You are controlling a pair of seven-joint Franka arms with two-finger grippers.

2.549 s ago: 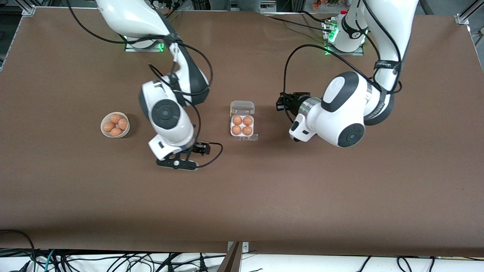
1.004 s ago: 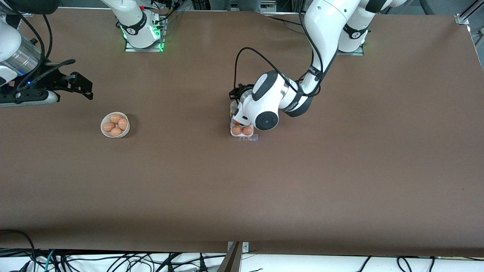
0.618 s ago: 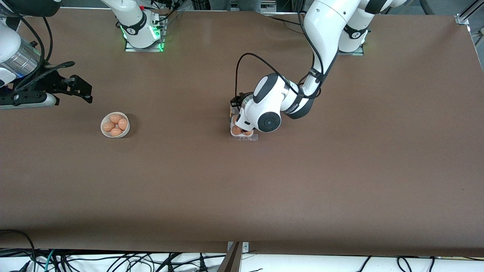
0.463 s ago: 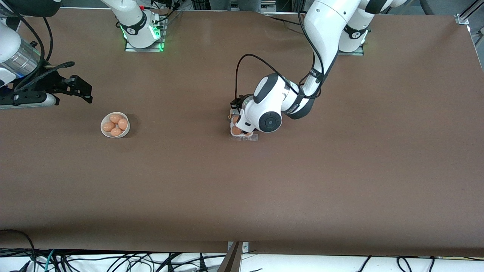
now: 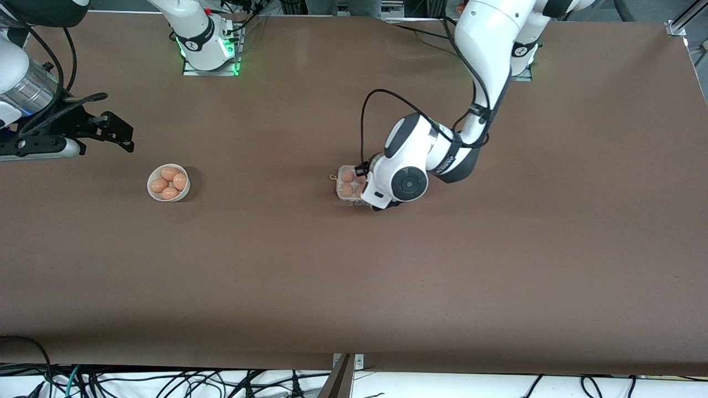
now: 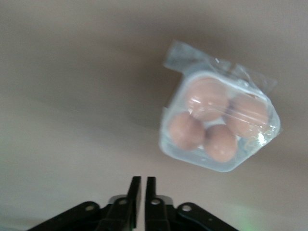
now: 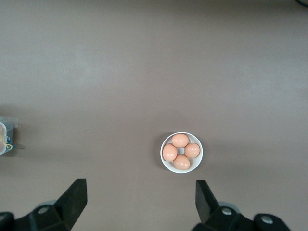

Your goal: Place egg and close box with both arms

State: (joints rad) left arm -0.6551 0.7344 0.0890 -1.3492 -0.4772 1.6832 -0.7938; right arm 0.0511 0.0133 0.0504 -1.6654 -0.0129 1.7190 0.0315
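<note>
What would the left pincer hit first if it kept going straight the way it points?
Probably bare table. The left pincer, fingers nearly together, points down beside the egg carton, not at it, though depth is hard to judge.

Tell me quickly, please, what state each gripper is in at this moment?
Left gripper: closed, holding nothing, over the table beside the box.
Right gripper: open and empty, above the bowl of eggs.
</note>
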